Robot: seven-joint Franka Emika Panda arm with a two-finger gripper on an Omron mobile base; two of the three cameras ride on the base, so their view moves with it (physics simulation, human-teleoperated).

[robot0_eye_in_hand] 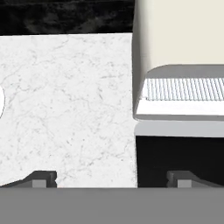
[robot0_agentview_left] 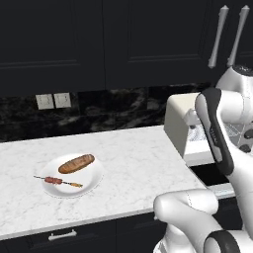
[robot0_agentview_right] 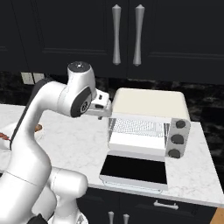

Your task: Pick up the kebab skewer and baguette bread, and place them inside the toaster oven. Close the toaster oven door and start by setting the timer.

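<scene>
My gripper [robot0_eye_in_hand: 111, 178] is hanging with its fingers spread wide and nothing between them, the two dark tips sitting at the bottom of the hand view, one over the white marble counter [robot0_eye_in_hand: 65, 105] and one over the dark glass of the toaster oven door [robot0_eye_in_hand: 179, 157]. In the right base view I'm seeing my hand [robot0_agentview_right: 101, 106] hovering at the centre left of the frame, just beside the toaster oven [robot0_agentview_right: 148, 105], near its upper left corner. That door [robot0_agentview_right: 134, 169] is lying folded down flat toward the lower middle of the frame, and the wire rack [robot0_agentview_right: 138, 127] inside is showing. Over in the left base view, the baguette bread [robot0_agentview_left: 76, 163] and the kebab skewer [robot0_agentview_left: 58, 181] are resting side by side on a white plate [robot0_agentview_left: 94, 183] at the lower left, well apart from me.
</scene>
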